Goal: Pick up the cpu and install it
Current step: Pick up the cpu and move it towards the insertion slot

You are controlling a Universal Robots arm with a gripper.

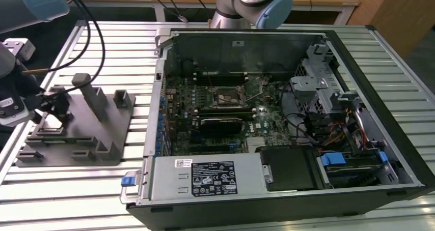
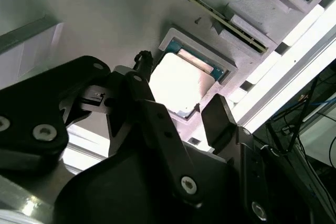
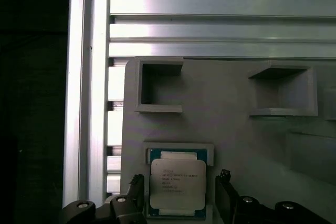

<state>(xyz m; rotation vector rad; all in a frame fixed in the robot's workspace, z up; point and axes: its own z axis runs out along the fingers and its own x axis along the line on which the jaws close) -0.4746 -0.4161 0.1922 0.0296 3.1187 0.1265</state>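
The cpu (image 3: 177,184) is a small silvery square chip with a green rim, lying flat in a recess of the grey tray (image 3: 236,129). My gripper (image 3: 181,181) is open, with one black finger (image 3: 136,190) on each side of the chip and a small gap to its edges. In the second wrist view the cpu (image 2: 181,80) shines pale between the fingers (image 2: 218,116) of the gripper (image 2: 181,90). In the exterior view the gripper (image 1: 58,106) hangs low over the tray (image 1: 81,144) at that view's left.
An open computer case (image 1: 367,63) lies at the exterior view's right, its motherboard facing up with a socket (image 1: 223,96) near the middle. Upright posts (image 1: 91,96) stand on the tray. A slatted metal table (image 1: 68,190) carries everything. Black cables (image 1: 95,32) hang from the arm.
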